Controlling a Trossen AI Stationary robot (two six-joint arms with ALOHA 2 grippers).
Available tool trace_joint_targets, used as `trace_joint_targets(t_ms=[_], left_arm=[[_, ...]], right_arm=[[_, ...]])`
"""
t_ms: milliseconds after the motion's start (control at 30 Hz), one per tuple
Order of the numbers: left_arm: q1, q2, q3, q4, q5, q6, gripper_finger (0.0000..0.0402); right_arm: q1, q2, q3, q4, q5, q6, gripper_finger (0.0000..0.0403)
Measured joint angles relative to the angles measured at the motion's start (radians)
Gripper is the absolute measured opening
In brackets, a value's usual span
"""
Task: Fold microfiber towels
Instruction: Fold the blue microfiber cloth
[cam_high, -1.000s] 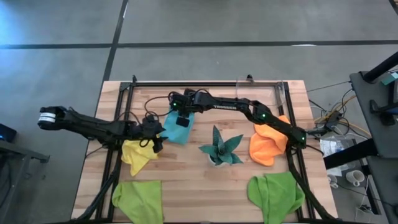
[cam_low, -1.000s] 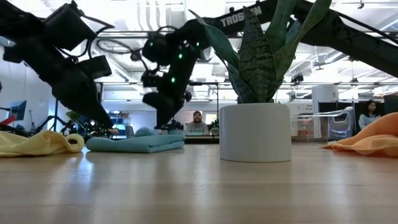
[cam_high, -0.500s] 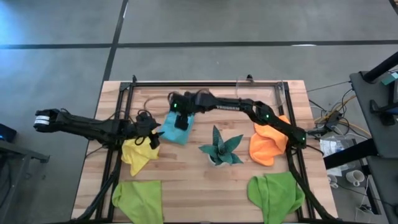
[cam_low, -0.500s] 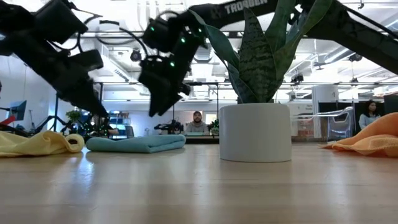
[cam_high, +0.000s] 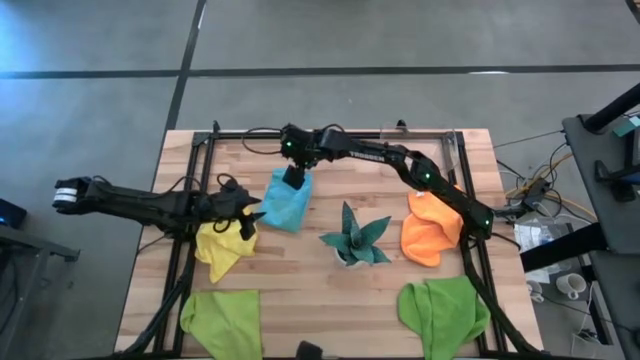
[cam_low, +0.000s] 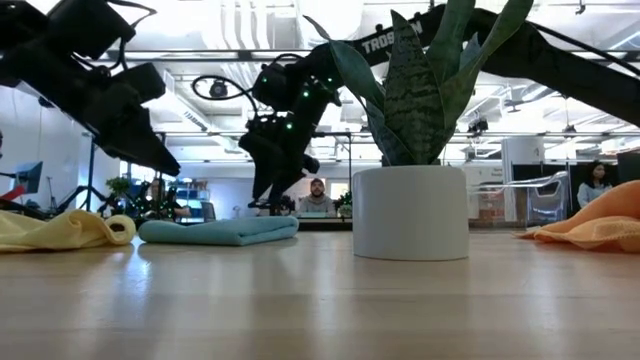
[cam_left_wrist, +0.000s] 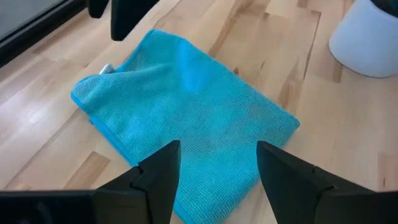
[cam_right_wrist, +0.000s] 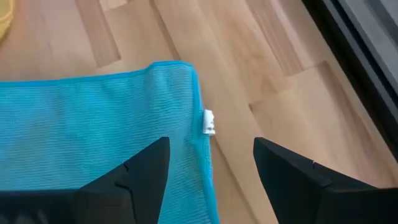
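Observation:
The light blue towel (cam_high: 286, 203) lies folded and flat on the table, with a white tag (cam_right_wrist: 209, 122) at its far edge. My right gripper (cam_high: 293, 178) hangs open just above that far edge (cam_right_wrist: 211, 168), and its fingers touch nothing. My left gripper (cam_high: 245, 215) is open over the towel's left side (cam_left_wrist: 214, 168) and above the table (cam_low: 165, 165). The yellow towel (cam_high: 222, 245) lies crumpled beside it. At the right lies the orange towel (cam_high: 430, 228). Two lime green towels (cam_high: 222, 318) (cam_high: 445, 310) lie along the near edge.
A spiky dark teal plant (cam_high: 355, 238) in a white pot (cam_low: 410, 212) stands just right of the blue towel. A black metal frame (cam_high: 330, 132) runs along the table's far edge and sides. Bare wood shows between the plant and the near edge.
My right gripper has lifted off the blue towel and gone toward the table's far edge, rolling a little. My left gripper has risen slightly. The blue towel stays folded where it was.

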Motion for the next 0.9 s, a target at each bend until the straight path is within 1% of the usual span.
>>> trace_joint_targets(t_ms=[267, 433, 600, 900], left_arm=[[0.0, 0.066, -0.002, 0.008, 0.0, 0.003, 0.0196], [-0.001, 0.123, -0.005, 0.008, 0.0, 0.004, 0.0196], [-0.001, 0.192, -0.011, 0.01, 0.0, 0.004, 0.0196], [0.0, 0.328, -0.013, 0.014, 0.0, 0.004, 0.0196]], right_arm=[[0.024, -0.03, 0.022, -0.012, 0.002, -0.017, 0.0226], [0.029, -0.03, 0.026, 0.029, 0.005, -0.044, 0.0226], [0.034, -0.03, 0.026, 0.01, 0.005, -0.071, 0.0226], [0.04, -0.033, 0.029, 0.031, 0.005, -0.142, 0.0226]])
